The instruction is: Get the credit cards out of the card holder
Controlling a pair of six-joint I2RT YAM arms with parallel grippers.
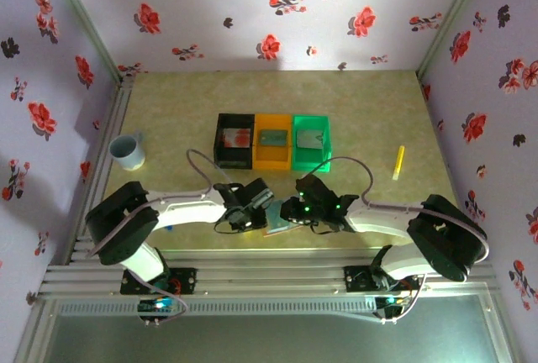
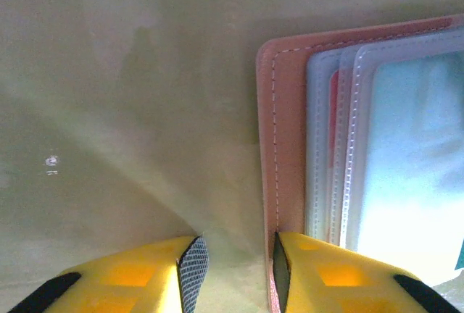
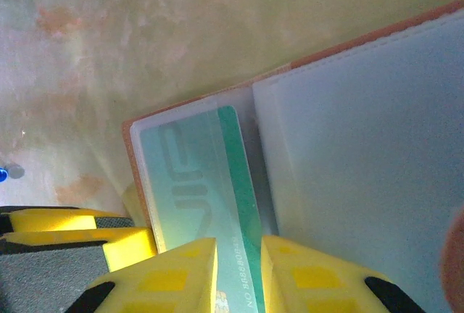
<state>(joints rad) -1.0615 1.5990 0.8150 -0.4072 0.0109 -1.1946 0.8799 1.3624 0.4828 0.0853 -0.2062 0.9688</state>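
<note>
The card holder lies open on the table between my two grippers. In the left wrist view its pinkish cover carries clear sleeves, and a red strip of a credit card shows inside one. My left gripper is open, with the cover's edge against the right pad and bare table in the gap. In the right wrist view a green credit card sits partly out of a sleeve. My right gripper stands over it with its jaws a narrow gap apart; I cannot tell whether they hold it.
Black, orange and green bins stand in a row behind the holder, each with a card inside. A grey cup stands at the left and a yellow pen lies at the right. Flowered walls close in three sides.
</note>
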